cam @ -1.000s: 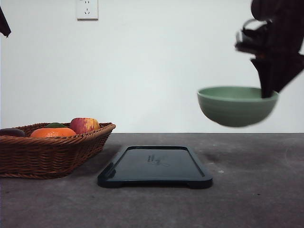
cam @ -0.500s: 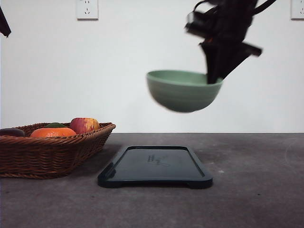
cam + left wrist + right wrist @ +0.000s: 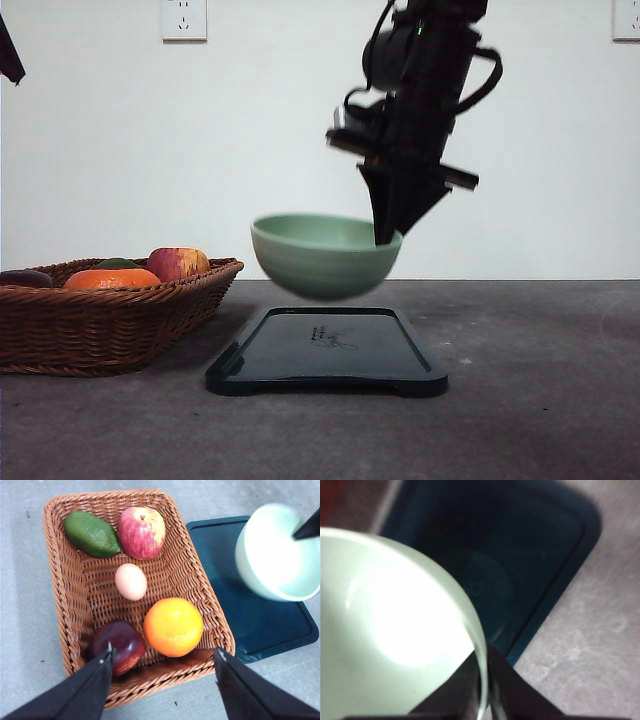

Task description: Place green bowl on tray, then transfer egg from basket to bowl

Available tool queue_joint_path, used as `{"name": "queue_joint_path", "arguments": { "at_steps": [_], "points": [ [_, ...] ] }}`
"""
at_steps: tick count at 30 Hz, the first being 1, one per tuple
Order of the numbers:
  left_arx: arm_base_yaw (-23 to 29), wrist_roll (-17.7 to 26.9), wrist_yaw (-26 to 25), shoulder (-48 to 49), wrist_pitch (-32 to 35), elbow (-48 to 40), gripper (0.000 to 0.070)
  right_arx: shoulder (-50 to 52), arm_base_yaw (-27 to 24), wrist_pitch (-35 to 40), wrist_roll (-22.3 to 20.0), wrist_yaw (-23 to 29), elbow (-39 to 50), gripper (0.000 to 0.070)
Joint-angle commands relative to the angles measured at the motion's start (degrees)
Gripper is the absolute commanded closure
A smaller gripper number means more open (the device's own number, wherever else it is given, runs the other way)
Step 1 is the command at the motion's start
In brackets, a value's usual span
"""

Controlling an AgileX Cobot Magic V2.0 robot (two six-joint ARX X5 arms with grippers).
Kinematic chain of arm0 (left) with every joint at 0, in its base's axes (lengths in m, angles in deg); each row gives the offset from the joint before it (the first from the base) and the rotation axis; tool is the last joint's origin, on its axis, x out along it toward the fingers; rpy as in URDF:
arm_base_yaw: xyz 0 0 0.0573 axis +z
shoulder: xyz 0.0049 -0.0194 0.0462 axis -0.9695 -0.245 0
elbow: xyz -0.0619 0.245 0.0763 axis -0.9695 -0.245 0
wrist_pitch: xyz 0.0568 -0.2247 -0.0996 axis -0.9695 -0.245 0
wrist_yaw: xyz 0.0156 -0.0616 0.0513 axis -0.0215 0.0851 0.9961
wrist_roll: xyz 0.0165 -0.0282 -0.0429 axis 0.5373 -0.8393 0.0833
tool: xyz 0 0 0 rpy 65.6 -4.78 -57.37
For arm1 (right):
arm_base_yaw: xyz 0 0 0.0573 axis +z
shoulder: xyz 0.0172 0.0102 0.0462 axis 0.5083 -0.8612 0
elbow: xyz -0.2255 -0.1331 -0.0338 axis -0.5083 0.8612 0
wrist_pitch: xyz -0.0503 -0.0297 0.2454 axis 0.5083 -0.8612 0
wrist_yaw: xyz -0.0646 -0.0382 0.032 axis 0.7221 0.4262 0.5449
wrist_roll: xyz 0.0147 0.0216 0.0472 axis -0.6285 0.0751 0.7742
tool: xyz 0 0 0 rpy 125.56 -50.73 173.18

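Observation:
The green bowl [image 3: 322, 255] hangs in the air just above the dark tray [image 3: 327, 350], held by its right rim in my right gripper [image 3: 388, 232], which is shut on it. From the right wrist, the bowl [image 3: 390, 640] hovers over the tray [image 3: 520, 565], its rim pinched between the fingers [image 3: 502, 680]. The wicker basket [image 3: 105, 315] stands at the left. My left gripper [image 3: 162, 670] hangs open above the basket [image 3: 65, 610], where the egg [image 3: 131, 581] lies in the middle. The bowl [image 3: 277, 552] and tray [image 3: 265, 625] show beside it.
In the basket lie an avocado [image 3: 91, 533], a red-yellow apple [image 3: 142, 532], an orange [image 3: 173, 626] and a dark red apple [image 3: 119, 645]. Grey tabletop [image 3: 540, 400] stretches to the right of the tray. A white wall with a socket [image 3: 183, 19] stands behind.
My right arm has carried the bowl leftward and down, from high at the right to just above the tray. The left gripper and basket look unchanged.

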Motion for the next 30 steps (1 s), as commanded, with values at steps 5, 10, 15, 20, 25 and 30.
{"name": "queue_joint_path", "arguments": {
  "at_steps": [5,10,15,20,25,30],
  "points": [
    [-0.04,0.00,-0.13,-0.58,0.66,1.18,0.0305,-3.06,0.46,0.83,0.93,-0.24,-1.73,0.0700],
    [-0.04,-0.02,-0.13,-0.64,0.67,1.18,0.0305,-4.84,0.44,1.15,1.03,-0.13,-1.73,0.0700],
    [-0.04,-0.04,-0.13,-0.67,0.62,1.18,0.0305,-5.25,0.47,2.30,1.17,0.01,-1.73,0.0700],
    [-0.04,-0.07,-0.13,-0.67,0.58,1.18,0.0305,-5.25,0.57,2.82,1.13,-0.13,-1.73,0.0555],
    [-0.04,-0.07,-0.13,-0.67,0.55,1.18,0.0305,-4.93,0.96,2.15,1.12,-0.02,-1.78,0.0477],
    [-0.04,-0.04,-0.13,-0.67,0.55,1.18,0.0305,-2.68,0.94,-0.53,0.99,1.03,-1.81,0.0477]
  ]
}}
